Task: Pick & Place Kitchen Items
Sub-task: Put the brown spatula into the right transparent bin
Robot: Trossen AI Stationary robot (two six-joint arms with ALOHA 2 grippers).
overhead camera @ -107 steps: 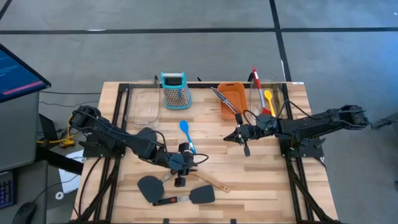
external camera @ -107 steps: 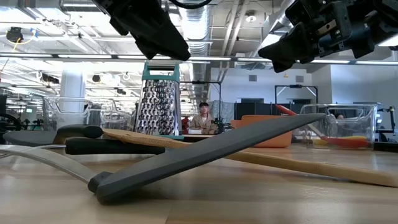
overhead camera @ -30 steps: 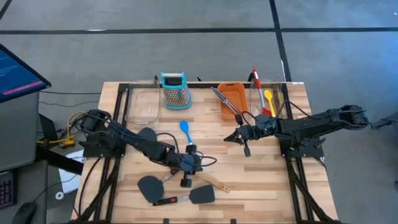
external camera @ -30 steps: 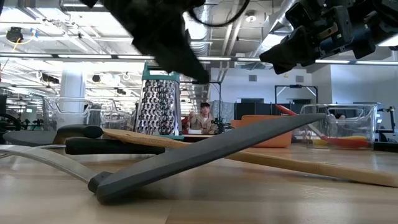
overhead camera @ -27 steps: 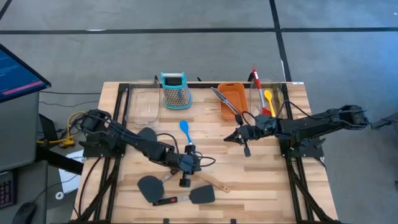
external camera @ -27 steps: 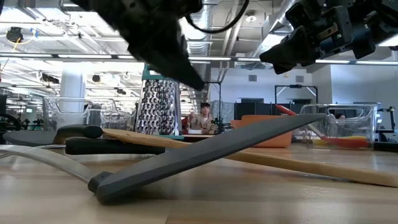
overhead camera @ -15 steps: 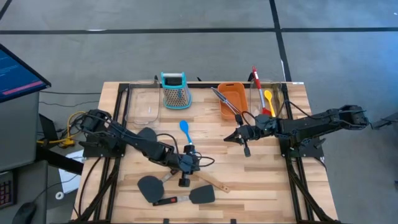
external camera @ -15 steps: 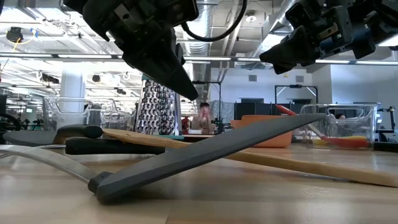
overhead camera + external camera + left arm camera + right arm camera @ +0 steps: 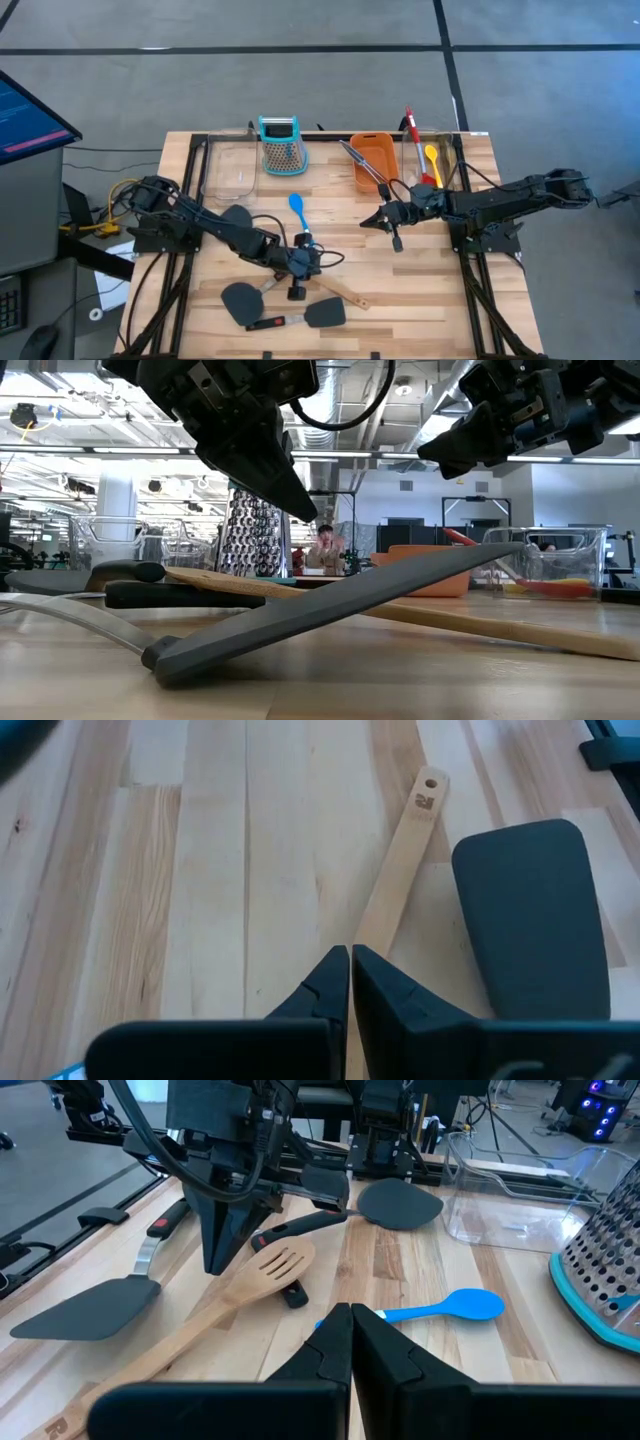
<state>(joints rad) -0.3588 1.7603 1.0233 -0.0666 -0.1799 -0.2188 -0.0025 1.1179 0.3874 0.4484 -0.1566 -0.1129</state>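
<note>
High view, whole table (image 9: 420,290): my left gripper (image 9: 318,262) hangs near the table's middle, toward the front edge, jaws pressed together and holding nothing. It is over the wooden turner (image 9: 325,284), which lies flat, its handle running toward the front right. Beside the turner, nearer the front edge, lie two black spatulas: one (image 9: 240,298) toward the left, the other (image 9: 322,314) with a red mark on its handle. A third black spatula (image 9: 237,216) lies farther left, toward the middle. The blue spoon (image 9: 299,214) lies flat in the middle of the table, just behind my left gripper.

My right gripper (image 9: 366,223) waits over the right half of the table, jaws likewise together and empty. At the back edge stand the grater (image 9: 279,143), a clear bin (image 9: 232,168) to its left, and the orange tub (image 9: 375,160) with the tongs (image 9: 362,165) resting across it. In the back right corner a second clear bin (image 9: 452,160) holds the red spoon (image 9: 412,135) and yellow spoon (image 9: 432,160).

Left wrist view: my closed fingers (image 9: 330,982) point down at the turner's handle (image 9: 397,885), not touching it; one spatula blade (image 9: 530,915) lies just beside that handle.

Low view: a person (image 9: 325,550) sits in the room beyond the table.
</note>
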